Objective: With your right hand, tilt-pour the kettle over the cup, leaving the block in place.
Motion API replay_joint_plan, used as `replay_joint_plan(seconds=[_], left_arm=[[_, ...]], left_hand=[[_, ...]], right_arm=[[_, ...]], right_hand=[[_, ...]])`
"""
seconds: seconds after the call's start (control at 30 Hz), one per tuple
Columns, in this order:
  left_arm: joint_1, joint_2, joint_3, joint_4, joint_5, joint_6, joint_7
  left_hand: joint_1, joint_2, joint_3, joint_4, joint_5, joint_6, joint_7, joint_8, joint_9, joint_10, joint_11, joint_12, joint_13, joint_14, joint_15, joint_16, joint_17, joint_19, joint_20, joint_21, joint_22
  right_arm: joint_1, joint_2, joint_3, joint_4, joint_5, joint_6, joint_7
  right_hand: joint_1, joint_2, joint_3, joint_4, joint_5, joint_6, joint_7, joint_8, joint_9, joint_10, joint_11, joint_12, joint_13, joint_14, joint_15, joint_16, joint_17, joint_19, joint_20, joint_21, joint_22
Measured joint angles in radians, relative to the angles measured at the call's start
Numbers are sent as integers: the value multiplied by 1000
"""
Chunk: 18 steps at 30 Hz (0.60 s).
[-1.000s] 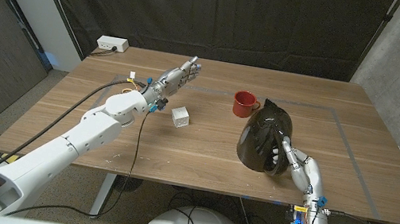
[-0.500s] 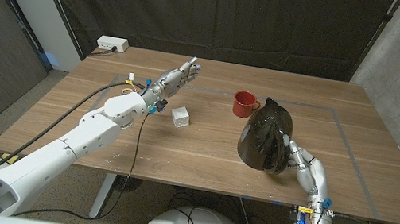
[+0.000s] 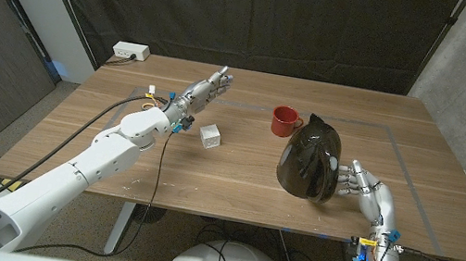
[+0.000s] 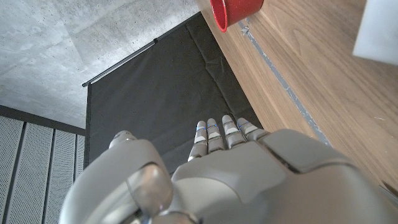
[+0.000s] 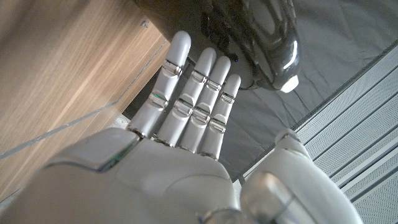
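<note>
Now the dark kettle stands upright on the wooden table, right of the middle and toward the near edge, its spout end turned toward the far side where the red cup sits. The cup is just beyond the kettle and slightly left of it, very close, though whether the two touch cannot be told. The right hand is just to the right of the kettle, with its fingers stretched out straight toward the kettle's near right flank; they reach up to the dark body, but nothing is wrapped around it and the hand holds nothing. In the right wrist view the same fingers lie side by side, extended, with the glossy kettle just past their tips, and contact cannot be judged there either. The white block rests on the table left of the kettle and nearer than the cup, well apart from both. The left hand is held out over the far left part of the table, beyond the block and not touching it, fingers straight and loosely together, gripping nothing. From the left wrist view the cup's rim shows past that hand.
</note>
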State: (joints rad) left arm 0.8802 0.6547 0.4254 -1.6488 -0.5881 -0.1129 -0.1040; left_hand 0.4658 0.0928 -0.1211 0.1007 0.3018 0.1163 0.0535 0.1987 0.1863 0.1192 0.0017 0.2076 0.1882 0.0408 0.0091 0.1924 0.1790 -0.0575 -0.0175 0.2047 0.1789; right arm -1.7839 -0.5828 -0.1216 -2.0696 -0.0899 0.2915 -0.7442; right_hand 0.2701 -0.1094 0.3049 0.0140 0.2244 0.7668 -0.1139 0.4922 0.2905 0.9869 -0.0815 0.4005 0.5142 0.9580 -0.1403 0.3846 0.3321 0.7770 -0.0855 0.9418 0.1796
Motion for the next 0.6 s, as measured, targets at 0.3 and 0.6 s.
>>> replay_joint_plan(seconds=[0.3,0.6], left_arm=[[8,0,-7,4,-10,-14,0],[28,8,-22,16,-24,-29,-9]], left_hand=[[2,2,-4,4,0,0,0,0,0,4,-4,0,0,0,0,0,0,0,0,0,0],[4,4,-4,4,0,0,0,0,0,3,-4,0,0,0,0,0,0,0,0,0,0]], right_arm=[[35,-33,48,-16,76,-27,71],[118,-63,75,22,288,-61,247]], right_hand=[[-13,13,-7,7,-8,-48,26,-54,-19,-111,33,-61,-41,-137,38,-73,-29,-106,18,-84,0],[-17,18,-14,8,-15,-85,39,-94,-33,-176,58,-91,-69,-217,72,-115,-49,-167,28,-135,-3]])
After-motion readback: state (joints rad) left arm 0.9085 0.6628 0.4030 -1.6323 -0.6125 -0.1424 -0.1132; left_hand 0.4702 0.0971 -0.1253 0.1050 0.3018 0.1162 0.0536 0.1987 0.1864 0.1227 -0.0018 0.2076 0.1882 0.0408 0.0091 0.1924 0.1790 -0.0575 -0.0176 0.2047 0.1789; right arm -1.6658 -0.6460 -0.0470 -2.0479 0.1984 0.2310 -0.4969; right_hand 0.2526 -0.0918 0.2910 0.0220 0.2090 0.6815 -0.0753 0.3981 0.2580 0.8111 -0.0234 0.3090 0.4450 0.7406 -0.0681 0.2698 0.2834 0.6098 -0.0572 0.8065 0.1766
